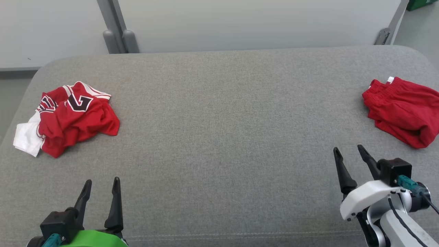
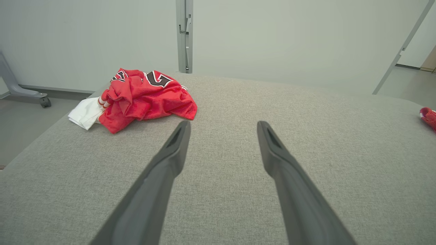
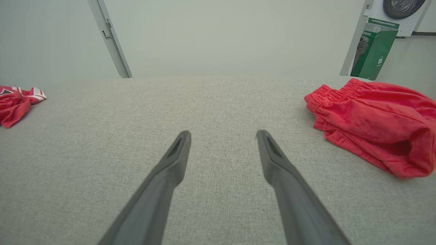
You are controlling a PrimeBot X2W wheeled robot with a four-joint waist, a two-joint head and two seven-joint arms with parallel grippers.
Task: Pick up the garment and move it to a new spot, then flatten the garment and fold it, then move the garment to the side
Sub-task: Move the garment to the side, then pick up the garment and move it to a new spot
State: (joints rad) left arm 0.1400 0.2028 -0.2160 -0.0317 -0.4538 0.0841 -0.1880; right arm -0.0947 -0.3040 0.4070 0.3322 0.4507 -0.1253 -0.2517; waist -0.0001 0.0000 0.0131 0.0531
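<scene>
A crumpled red garment (image 1: 77,118) with black lettering and a white part lies in a heap at the far left of the grey padded table (image 1: 219,120). The left wrist view shows this garment (image 2: 143,98) ahead and to the left of my left gripper (image 2: 223,123). In the head view my left gripper (image 1: 103,180) hovers open at the near left edge, well short of the heap, holding nothing. My right gripper (image 1: 348,148) is open at the near right, empty in its own view too (image 3: 223,132).
Red shorts (image 1: 404,109) with an elastic waistband lie bunched at the table's right edge, just beyond and right of my right gripper; the right wrist view shows the shorts (image 3: 374,122) too. Grey wall panels with posts (image 1: 118,37) stand behind the table.
</scene>
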